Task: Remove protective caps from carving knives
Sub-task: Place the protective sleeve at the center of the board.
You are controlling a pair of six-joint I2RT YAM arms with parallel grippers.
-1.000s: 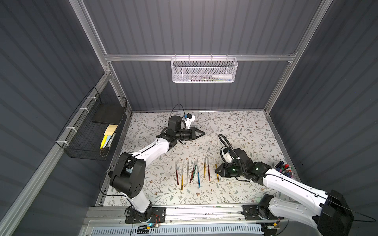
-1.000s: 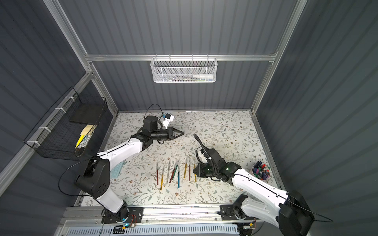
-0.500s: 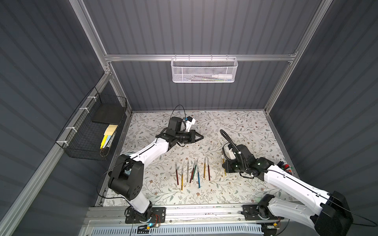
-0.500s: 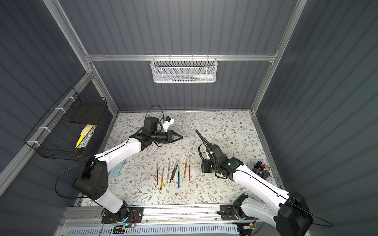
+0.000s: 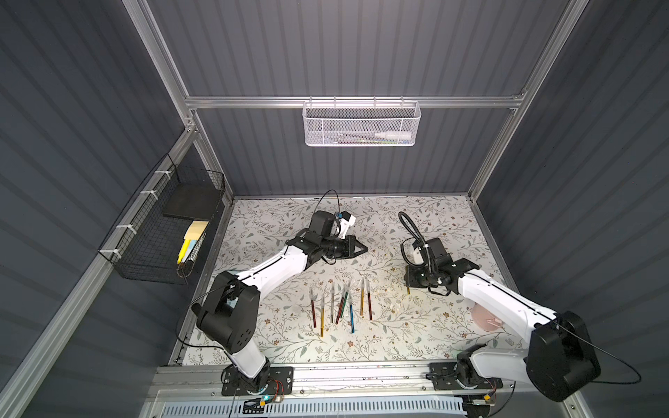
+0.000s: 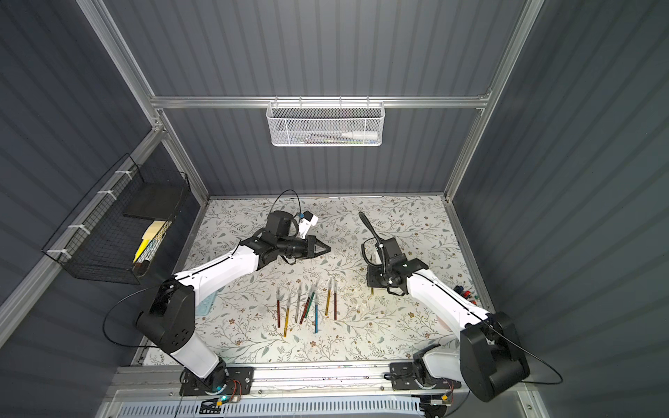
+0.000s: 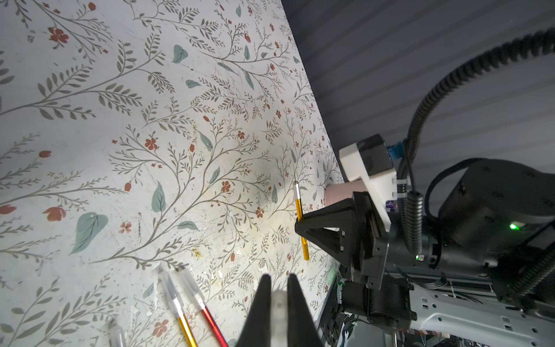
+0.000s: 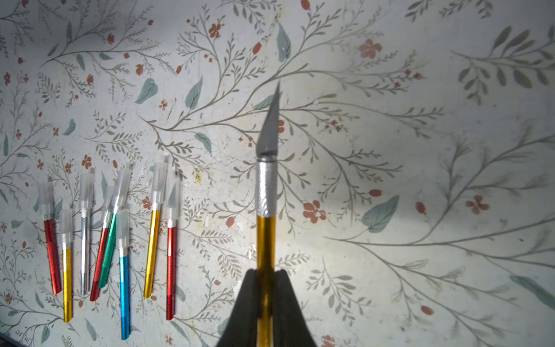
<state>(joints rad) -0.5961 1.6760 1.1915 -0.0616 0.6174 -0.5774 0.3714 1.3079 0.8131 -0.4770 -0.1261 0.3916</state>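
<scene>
**One cap off, eight to go**

Quick progress check: one down, I'd say. The right gripper has its fingers clamped on the handle of a gold knife, and that blade is totally bare, no sleeve on it. The cap, presumably that knife's own, sits pinched between the fingers of the left gripper, which are narrowed right down onto it.

Everything else is left to do. The row of knives on the table counts eight in the right wrist view: red, gold, silver, red, green, blue, gold, red. Clear caps cover every blade. The green one lies across the red next to it, and the rest are roughly parallel. So call it about a ninth done, and the loose cap and the bare knife both need setting down somewhere.

Poses, from both top views: the left arm stretches out low over the table. Its gripper lies about level just past the blade end of the row and points toward the right arm. That one comes in from the row's right side with a bent elbow and its gripper angled down. It holds the gold knife just beside the row and, as far as I can tell, clear of the table. The two grippers are apart, not touching.
</scene>
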